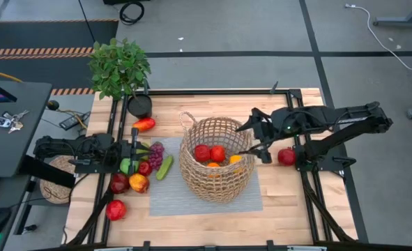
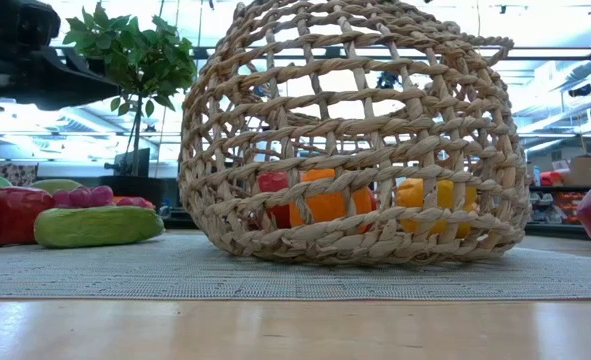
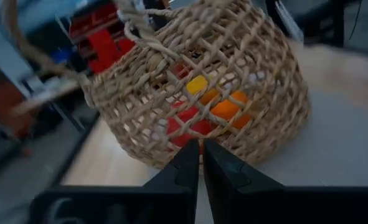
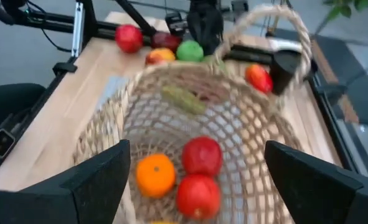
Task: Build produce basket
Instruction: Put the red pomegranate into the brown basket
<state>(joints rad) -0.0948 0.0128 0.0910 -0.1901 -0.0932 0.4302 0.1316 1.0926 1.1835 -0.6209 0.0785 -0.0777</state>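
The left gripper point(image 1: 134, 139) has its fingers pressed together and holds nothing. It hovers over the group of produce on the left part of the table point(image 1: 289, 209), just above the green apple point(image 1: 126, 166) and the purple grapes point(image 1: 155, 153). The right gripper point(image 1: 256, 148) has its fingers spread wide and empty at the right rim of the basket point(image 1: 216, 167).

The basket stands on the grey mat point(image 1: 206, 199) in the middle. Inside it I see two red apples point(image 4: 200, 155), an orange point(image 4: 155, 175) and something yellow, perhaps the lemon point(image 2: 423, 194).

So I judge the task about half done. Still outside are the cucumber point(image 1: 164, 167), the pepper point(image 1: 144, 125), the grapes, the green apple and some red fruits on the left, and one red fruit point(image 1: 286, 156) on the right of the basket.
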